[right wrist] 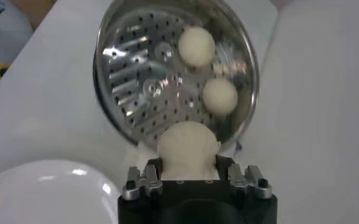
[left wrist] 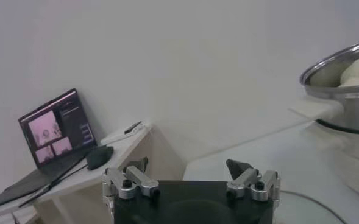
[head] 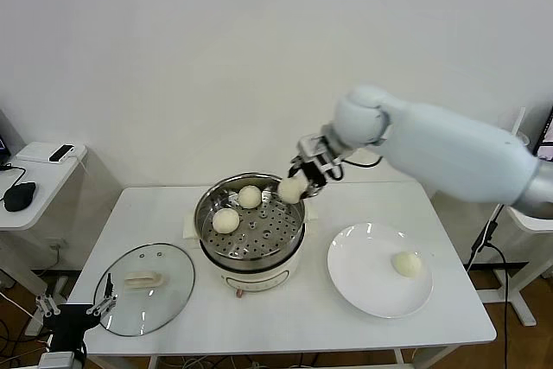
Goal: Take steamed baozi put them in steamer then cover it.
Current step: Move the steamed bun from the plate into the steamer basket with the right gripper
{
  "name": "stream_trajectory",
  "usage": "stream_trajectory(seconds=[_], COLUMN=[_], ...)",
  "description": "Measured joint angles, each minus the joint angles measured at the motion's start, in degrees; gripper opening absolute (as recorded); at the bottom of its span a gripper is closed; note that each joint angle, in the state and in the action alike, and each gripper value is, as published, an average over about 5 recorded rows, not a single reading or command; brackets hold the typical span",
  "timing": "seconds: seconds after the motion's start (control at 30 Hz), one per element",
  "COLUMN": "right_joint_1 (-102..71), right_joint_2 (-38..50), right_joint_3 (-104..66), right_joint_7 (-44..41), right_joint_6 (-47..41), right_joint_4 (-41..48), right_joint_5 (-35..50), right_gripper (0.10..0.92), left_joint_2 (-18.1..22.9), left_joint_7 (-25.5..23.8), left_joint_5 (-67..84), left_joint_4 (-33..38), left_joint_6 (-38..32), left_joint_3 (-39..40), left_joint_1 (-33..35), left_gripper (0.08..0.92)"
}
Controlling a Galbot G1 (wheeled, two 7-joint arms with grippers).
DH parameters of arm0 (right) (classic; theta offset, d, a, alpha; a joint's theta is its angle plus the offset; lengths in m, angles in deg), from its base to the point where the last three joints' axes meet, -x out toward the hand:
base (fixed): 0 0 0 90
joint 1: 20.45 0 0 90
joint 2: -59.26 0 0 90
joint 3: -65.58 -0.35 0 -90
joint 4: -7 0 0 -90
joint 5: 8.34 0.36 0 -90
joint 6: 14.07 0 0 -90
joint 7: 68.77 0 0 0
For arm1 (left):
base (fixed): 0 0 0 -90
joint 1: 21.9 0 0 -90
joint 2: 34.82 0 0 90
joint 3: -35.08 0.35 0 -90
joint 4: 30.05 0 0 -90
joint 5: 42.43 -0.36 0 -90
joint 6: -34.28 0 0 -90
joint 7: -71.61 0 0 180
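The steamer (head: 268,235), a shiny perforated basket on a cream pot, stands mid-table. Two cream-white baozi (head: 250,197) (head: 226,220) lie inside it. My right gripper (head: 298,186) is shut on a third baozi (head: 291,189), held just above the steamer's back right rim. In the right wrist view that baozi (right wrist: 188,140) fills the jaws, with the steamer (right wrist: 136,91) below. Another baozi (head: 406,264) rests on the white plate (head: 363,287). The glass cover (head: 164,295) lies flat at the front left. My left gripper (head: 78,308) hangs open and empty beside the table's front left corner.
A side desk (head: 34,174) at the left carries a mouse (head: 19,195); the left wrist view shows a laptop (left wrist: 57,131) there too. The table's front edge runs just below the cover and plate. A wall stands behind.
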Motion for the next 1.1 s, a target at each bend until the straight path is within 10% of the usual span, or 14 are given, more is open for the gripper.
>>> stream_trajectory(seconds=[1.1], right_joint_1=[-2.8], right_joint_2=[-14.0], right_joint_3=[10.3], right_joint_7=[3.4], right_joint_6=[20.0], right_joint_4=[2.2], right_joint_5=[-14.3], right_gripper=[0.568], left_joint_2=[1.4], left_joint_7=[0.0], left_joint_5=[0.6], left_joint_4=[-0.8], left_joint_6=[-0.2], left_joint_3=[-1.3], left_joint_1=[-0.6], left_gripper=[0.823])
